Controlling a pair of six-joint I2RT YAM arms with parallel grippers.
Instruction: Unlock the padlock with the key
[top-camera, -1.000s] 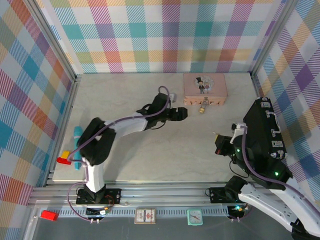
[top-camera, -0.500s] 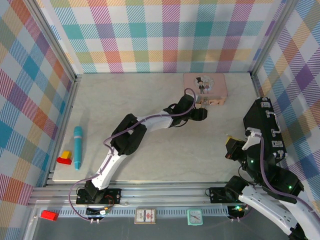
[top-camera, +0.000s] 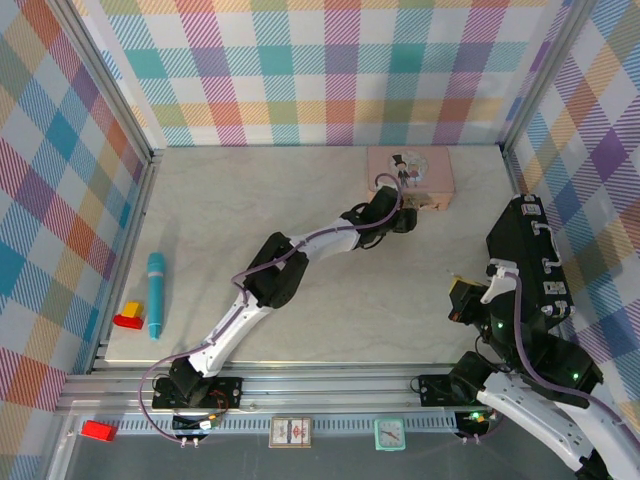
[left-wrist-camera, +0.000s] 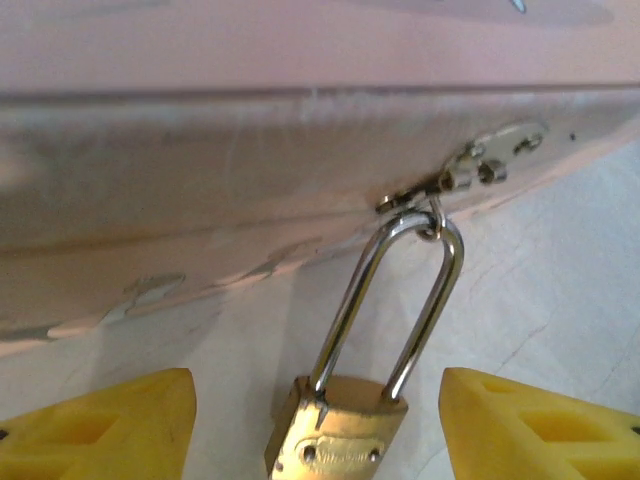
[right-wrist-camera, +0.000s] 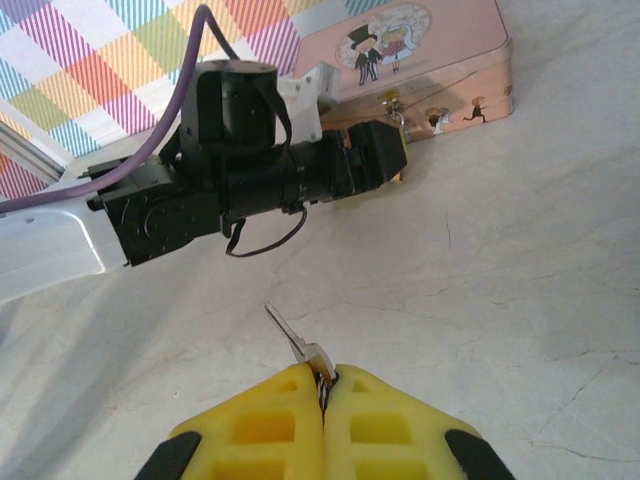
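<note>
The small brass padlock (left-wrist-camera: 335, 437) hangs by its silver shackle (left-wrist-camera: 400, 300) from the hasp (left-wrist-camera: 480, 165) on the front of the pink tin (top-camera: 410, 168). It lies on the table below the tin. My left gripper (left-wrist-camera: 325, 430) is open, with a yellow finger on each side of the padlock body and not touching it. In the top view the left gripper (top-camera: 403, 218) reaches right up to the tin's front edge. My right gripper (right-wrist-camera: 323, 378) is shut on the key (right-wrist-camera: 295, 343), whose silver blade points up and left, well short of the tin (right-wrist-camera: 420, 60).
A teal pen (top-camera: 156, 293) and a red and yellow block (top-camera: 128, 318) lie at the table's left edge. Plaid walls close in the back and both sides. The left arm (right-wrist-camera: 230, 170) stretches across the middle of the table in front of the right gripper (top-camera: 460, 297).
The left arm has moved right and down at the tin's front, bringing its open gripper around the padlock. The right gripper with the key has drifted slightly right and nearer.
</note>
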